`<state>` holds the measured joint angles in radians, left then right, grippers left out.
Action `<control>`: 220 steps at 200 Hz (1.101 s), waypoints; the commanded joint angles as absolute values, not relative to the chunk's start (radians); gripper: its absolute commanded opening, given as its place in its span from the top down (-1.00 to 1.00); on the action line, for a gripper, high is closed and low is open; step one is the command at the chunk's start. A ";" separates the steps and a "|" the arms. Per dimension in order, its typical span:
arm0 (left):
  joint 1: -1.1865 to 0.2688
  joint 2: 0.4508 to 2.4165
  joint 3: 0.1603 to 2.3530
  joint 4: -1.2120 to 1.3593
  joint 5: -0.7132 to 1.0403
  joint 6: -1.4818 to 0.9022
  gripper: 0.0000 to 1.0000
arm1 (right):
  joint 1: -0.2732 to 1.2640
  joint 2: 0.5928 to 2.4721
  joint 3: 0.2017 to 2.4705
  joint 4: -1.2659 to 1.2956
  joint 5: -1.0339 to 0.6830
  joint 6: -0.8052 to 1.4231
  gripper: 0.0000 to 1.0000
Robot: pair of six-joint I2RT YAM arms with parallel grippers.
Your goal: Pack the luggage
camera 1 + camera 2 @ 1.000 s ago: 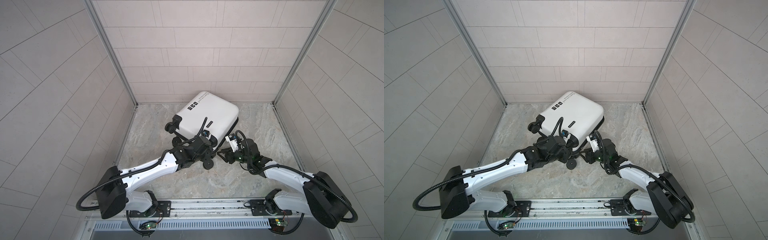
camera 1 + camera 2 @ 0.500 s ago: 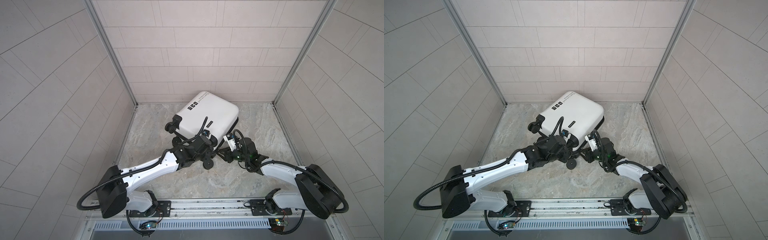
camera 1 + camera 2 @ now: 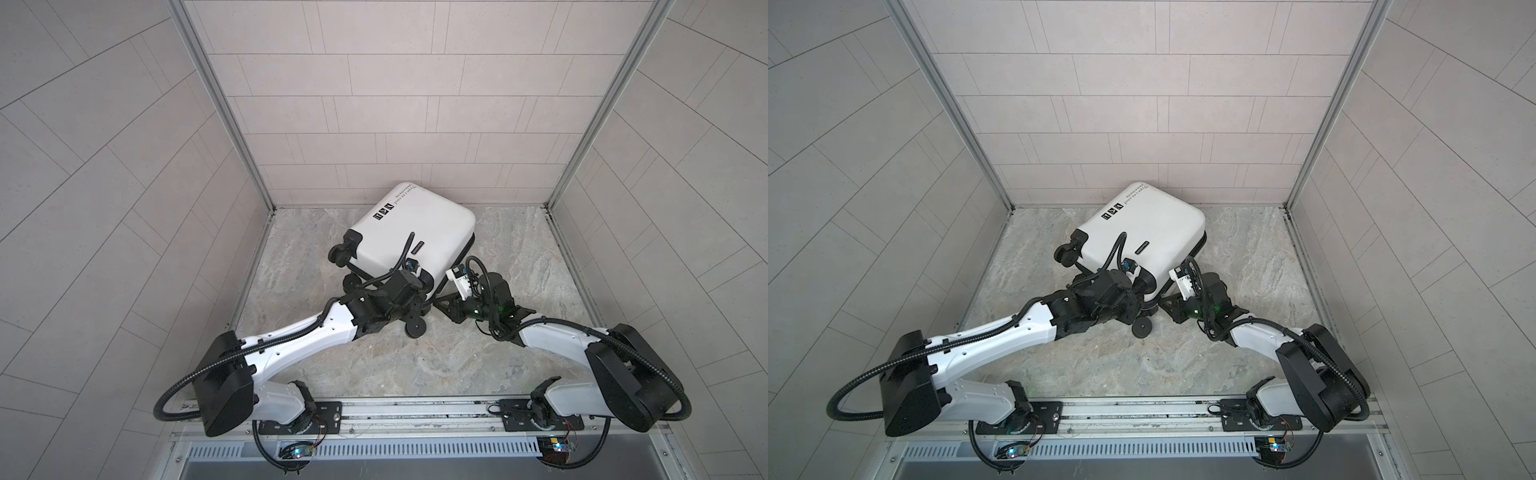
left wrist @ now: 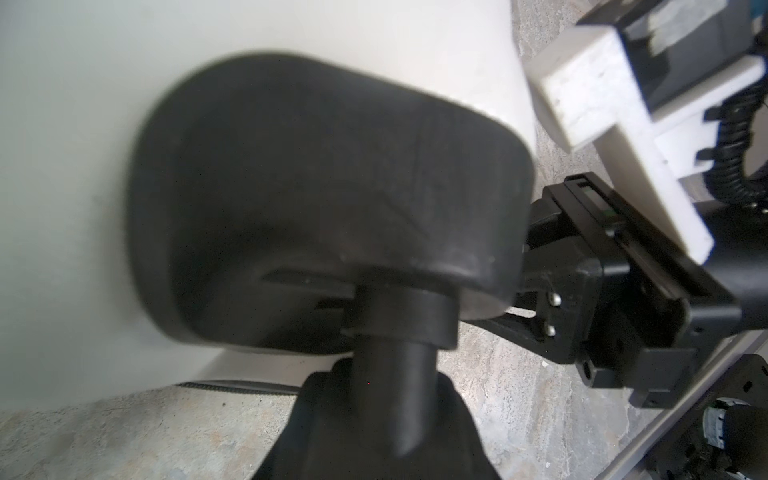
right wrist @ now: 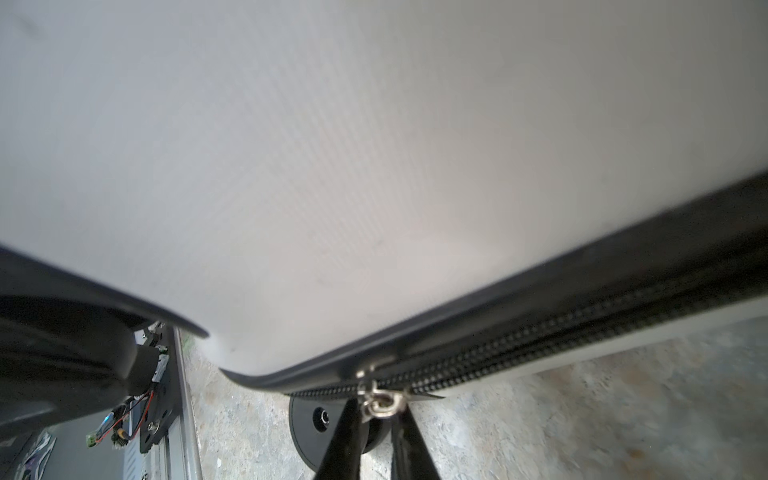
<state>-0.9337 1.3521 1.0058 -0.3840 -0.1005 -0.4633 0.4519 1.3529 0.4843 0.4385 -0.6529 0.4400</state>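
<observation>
Right gripper (image 5: 380, 411): its two black fingers (image 5: 338, 444) are drawn together on the metal zipper pull (image 5: 378, 401), which sits pinched between the tips. Directly ahead of the tips the black zipper band (image 5: 582, 332) runs along the low edge of the luggage (image 5: 374, 166), whose white shell fills the view beyond. Just under the tips a black wheel (image 5: 305, 432) rests on the marbled floor (image 5: 602, 415). Left gripper (image 3: 417, 301): it is pressed in at the same near corner of the luggage, just beside the right gripper. Its wrist view shows a black wheel housing (image 4: 324, 199) and stem (image 4: 395, 357) right up against the camera. The fingers cannot be made out there, so it cannot be told whether this gripper is open or gripping. Outward from both tools, in both top views, the luggage lies flat and closed on the floor. Its far corner is near the back wall (image 3: 395, 104), and square stickers (image 3: 384, 212) sit on the far side of the lid.
</observation>
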 commanded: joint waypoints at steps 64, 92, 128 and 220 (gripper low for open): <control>-0.920 1.335 1.065 -0.377 -0.183 -0.546 1.00 | 0.434 1.355 0.519 0.469 -0.594 0.450 0.88; -0.921 1.338 1.066 -0.376 -0.180 -0.546 1.00 | 0.433 1.335 0.516 0.467 -0.581 0.459 0.92; -0.922 1.333 1.067 -0.377 -0.179 -0.546 1.00 | 0.434 1.302 0.519 0.420 -0.533 0.461 1.00; -0.923 1.298 1.041 -0.379 -0.178 -0.552 1.00 | 0.433 1.266 0.535 0.315 -0.387 0.451 1.00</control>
